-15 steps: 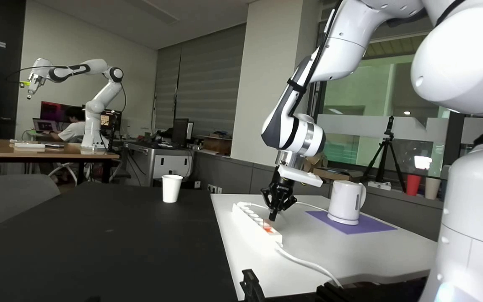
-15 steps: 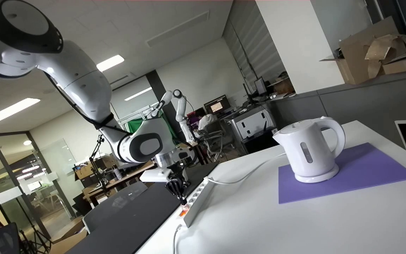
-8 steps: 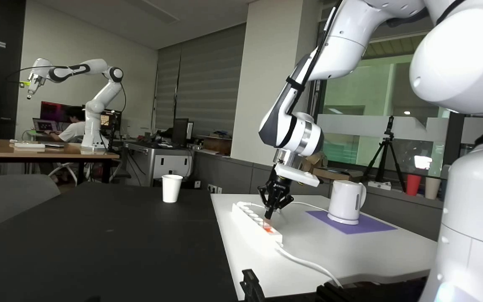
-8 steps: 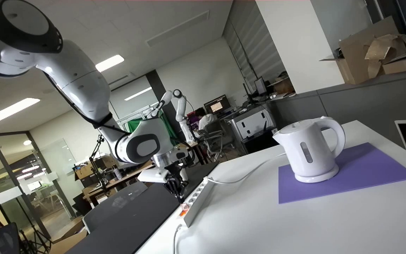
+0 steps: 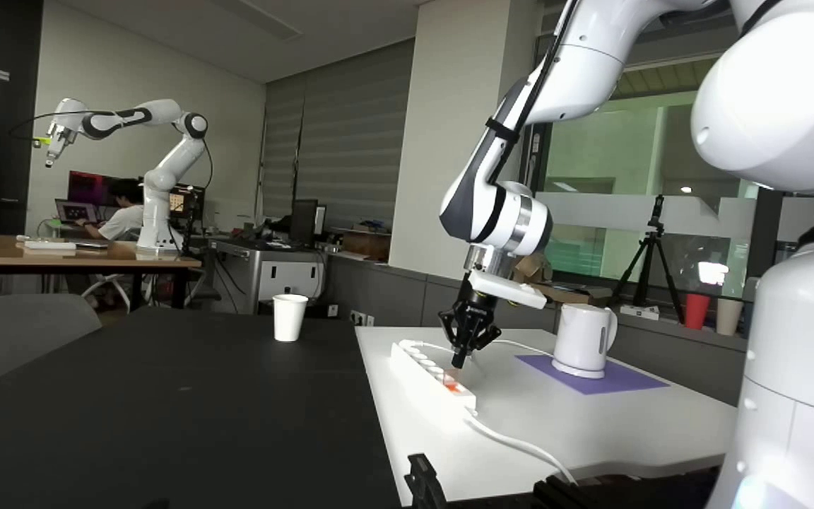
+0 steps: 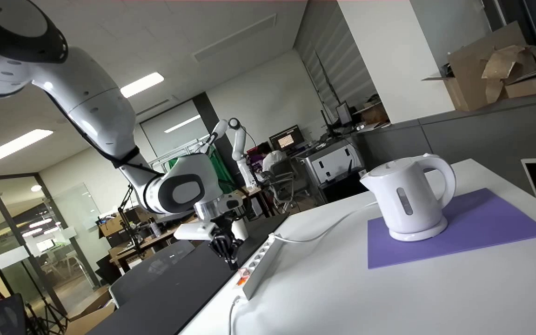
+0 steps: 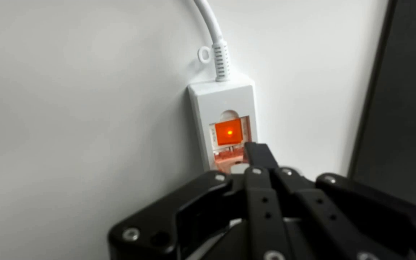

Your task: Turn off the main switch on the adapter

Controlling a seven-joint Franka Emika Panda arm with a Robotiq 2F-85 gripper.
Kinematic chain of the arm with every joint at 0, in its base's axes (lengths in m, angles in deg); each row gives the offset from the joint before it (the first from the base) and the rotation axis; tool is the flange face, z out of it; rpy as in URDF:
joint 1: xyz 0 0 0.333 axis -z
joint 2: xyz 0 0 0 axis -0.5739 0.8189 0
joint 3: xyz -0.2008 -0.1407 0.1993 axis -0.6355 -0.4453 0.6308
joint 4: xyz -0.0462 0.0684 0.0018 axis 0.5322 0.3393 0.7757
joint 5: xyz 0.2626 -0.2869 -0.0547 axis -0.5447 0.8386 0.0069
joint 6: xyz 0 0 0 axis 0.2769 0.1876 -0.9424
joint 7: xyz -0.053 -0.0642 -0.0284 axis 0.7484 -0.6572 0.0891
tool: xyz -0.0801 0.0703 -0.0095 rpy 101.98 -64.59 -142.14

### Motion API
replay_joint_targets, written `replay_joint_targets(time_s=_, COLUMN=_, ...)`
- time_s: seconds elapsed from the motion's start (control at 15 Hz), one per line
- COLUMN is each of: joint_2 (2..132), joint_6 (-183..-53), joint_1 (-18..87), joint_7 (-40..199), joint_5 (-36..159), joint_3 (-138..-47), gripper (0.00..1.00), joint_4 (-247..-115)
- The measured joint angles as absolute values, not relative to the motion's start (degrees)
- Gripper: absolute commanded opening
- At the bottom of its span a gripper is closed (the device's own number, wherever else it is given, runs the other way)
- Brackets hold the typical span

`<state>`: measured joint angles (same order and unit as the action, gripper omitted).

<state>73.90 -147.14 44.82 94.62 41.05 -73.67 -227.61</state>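
1. Black two-finger gripper [image 6: 233,265] just slid sideways: tip sits further left in an exterior view than a second ago. No downward push shows.
2. Fingers [image 7: 260,157] pressed together, nothing visible between them; likely used as a poker.
3. Long white plastic power strip [image 6: 262,267] (the adapter) lies on the white tabletop [image 6: 333,288] near its edge, same spot as before.
4. Small square orange rocker [image 7: 225,135] (main switch) sits at the strip's end where the white cord [image 7: 211,20] enters. Bright dot [image 7: 230,132] in it: probably a lit lamp, so probably still on; could be glare.
5. Wrist view: tip is below and right of the rocker, overlapping a see-through pinkish part [image 7: 228,158], maybe a lifted flap. Touching or hovering, can't tell.
6. Meaning: looks like re-aiming, not a press; switch-off not done, I'd judge. Next needs tip toward the cord end, over the rocker, then down. Pressing here risks hitting the pinkish part or slipping off the strip.
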Motion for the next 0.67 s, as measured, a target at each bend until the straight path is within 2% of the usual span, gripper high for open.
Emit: replay_joint_targets(time_s=0.67, joint_2=72.7, joint_6=-146.0, joint_1=44.6, joint_7=98.6, joint_5=41.8, joint_3=-75.2, gripper=0.00, joint_4=-229.1)
